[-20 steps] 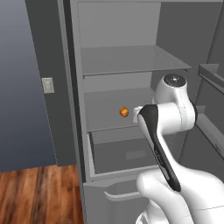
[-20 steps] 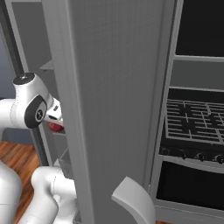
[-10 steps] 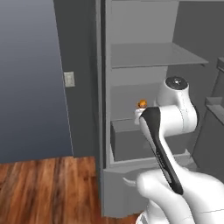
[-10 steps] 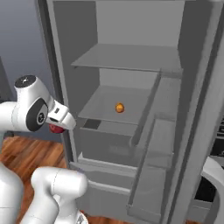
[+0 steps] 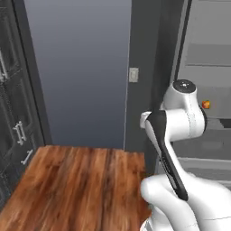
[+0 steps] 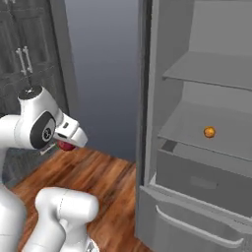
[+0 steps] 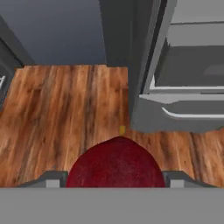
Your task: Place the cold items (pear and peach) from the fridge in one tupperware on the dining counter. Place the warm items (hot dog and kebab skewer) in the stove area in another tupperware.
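Item in your gripper (image 7: 116,179): one dark red rounded fruit (image 7: 116,165), probably the pear, clasped between wide-set jaws at lower centre for carrying; small orange round peach (image 6: 209,132) on grey fridge shelf (image 6: 216,133).

Glossy white rounded arm (image 5: 180,117) segments, dark joint caps, a black side strip.

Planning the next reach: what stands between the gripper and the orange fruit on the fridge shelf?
In the right base view, the fridge's side wall stands between the gripper, shut on a dark red fruit, and the orange fruit.
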